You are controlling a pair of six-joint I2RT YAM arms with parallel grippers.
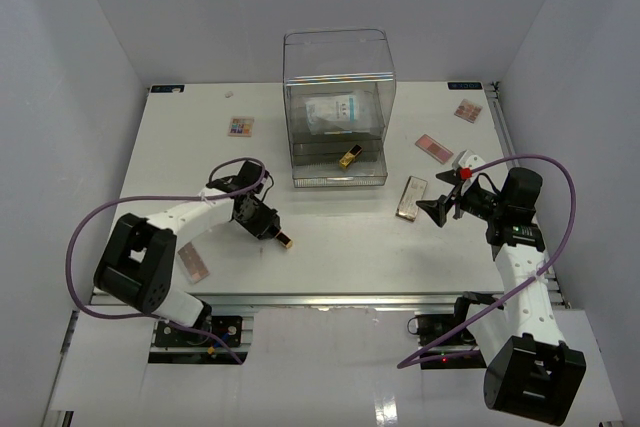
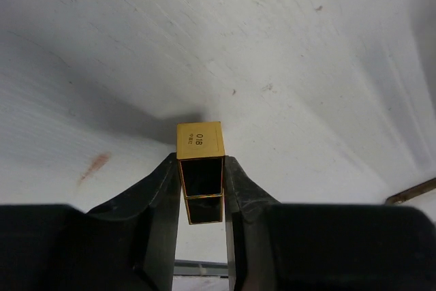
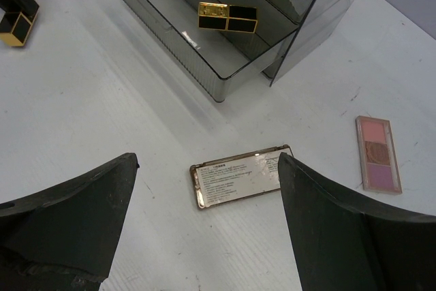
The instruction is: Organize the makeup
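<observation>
On the near-left part of the counter point(image 1: 340, 247):

- Left tool point(image 1: 268, 230): clamped on the lipstick tube point(image 2: 200, 176), both fingers point(image 2: 165, 192) pressed to its black flanks.
- Lipstick tube, black and gold: held low over the counter; whether it touches the surface cannot be told. Its long axis runs roughly across the tool's own pointing line. The gold end cap, marked 018, faces outward, toward the near right in the top view.
- Acrylic box point(image 1: 338, 77): placed at mid-back. Its bottom drawer point(image 1: 310, 175) is pulled open toward the arms. A second lipstick tube point(image 3: 227, 17) is seen in the drawer, and a sachet packet point(image 1: 335, 110) higher inside.
- Bearing for the coming move: the open drawer lies farther back and to the right of the held tube, and the left arm is judged the nearer. The tube points away from the drawer, so a turn of the wrist is likely required.
- Right tool point(image 3: 204, 163): jaws wide apart, nothing held, poised above the gold compact point(image 3: 238, 183).
- Gold compact: flat on the counter, label side up, right of the drawer. Its long axis lies roughly along the line between the fingers.
- Pink palette point(image 3: 379, 153): flat, just beyond the compact.
- Multicolour palette point(image 1: 241, 127): flat, back left, well apart from both tools.
</observation>
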